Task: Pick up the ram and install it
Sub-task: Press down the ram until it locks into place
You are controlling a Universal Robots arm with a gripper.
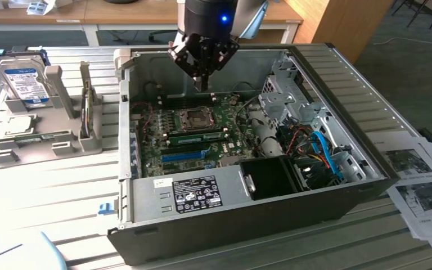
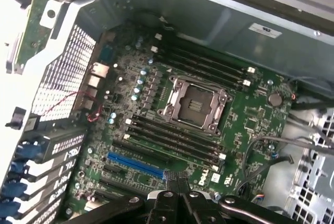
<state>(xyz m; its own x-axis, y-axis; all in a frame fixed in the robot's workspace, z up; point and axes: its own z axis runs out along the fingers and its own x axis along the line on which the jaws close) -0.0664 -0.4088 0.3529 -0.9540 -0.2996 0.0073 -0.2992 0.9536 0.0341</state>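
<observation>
Overhead, the gripper (image 1: 201, 84) hangs inside the open computer case (image 1: 336, 84), just above the far end of the motherboard (image 1: 193, 140), with its fingers pinched fully together and nothing visible between them. From the wrist view the closed fingertips of the gripper (image 2: 179, 185) sit over the edge of the board near the blue slot (image 2: 135, 165). The ram (image 1: 198, 136) lies seated lengthwise in a slot just below the empty processor socket (image 1: 196, 117) in the exterior view, its green face showing among the black slots (image 2: 175, 138). More black slots (image 2: 206, 63) run along the other side of the socket (image 2: 195, 104) in the wrist view. The case lies on its side on a slatted white table (image 1: 58, 185). To the exterior view's left a grey holder (image 1: 40, 132) stands on the table, with a hard drive (image 1: 22, 81) upright in it and a flat green stick (image 1: 32, 136) lying in its lower tray. Printed sheets (image 1: 418, 180) lie at the exterior view's right, beside the case.
</observation>
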